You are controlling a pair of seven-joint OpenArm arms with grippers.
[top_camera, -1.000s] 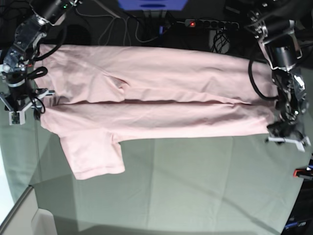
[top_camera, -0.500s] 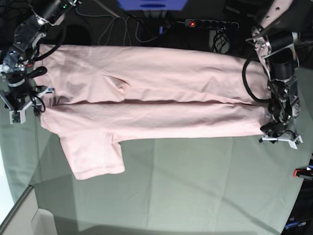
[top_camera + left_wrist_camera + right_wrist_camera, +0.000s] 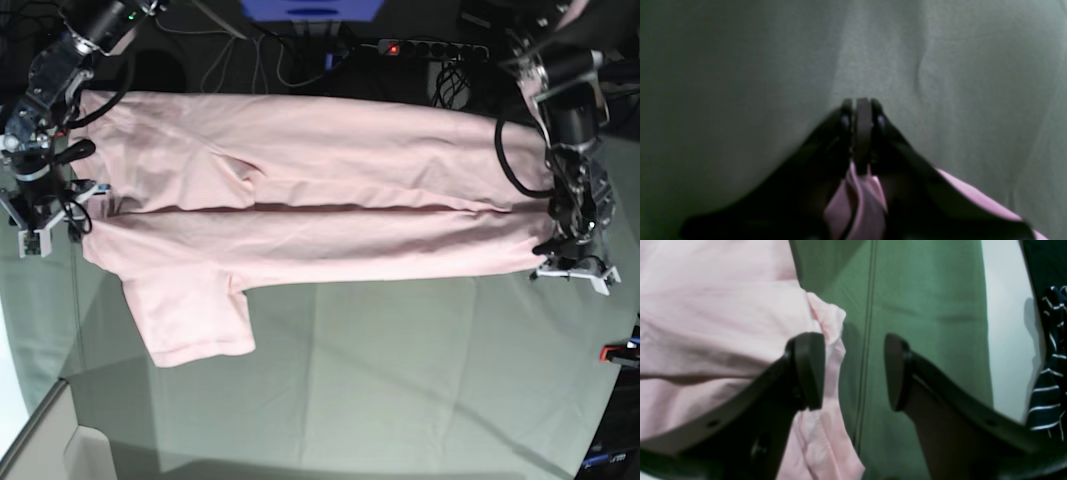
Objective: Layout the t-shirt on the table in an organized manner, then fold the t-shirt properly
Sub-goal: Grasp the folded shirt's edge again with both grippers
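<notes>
T-shirt [image 3: 300, 200]: pale pink, spread lengthwise across far half of surface [image 3: 400, 380]; near long side folded inward, one sleeve out, further folds outstanding; left tool [image 3: 860, 133] pinching right-end hem; right tool [image 3: 853, 370] wide, empty, at left end.

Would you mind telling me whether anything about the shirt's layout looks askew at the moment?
Yes. One sleeve of the t-shirt sticks out toward the near side of the table, while the body is doubled along a lengthwise crease, so the outline is lopsided. The left gripper pinches one end; the right gripper is open.
</notes>
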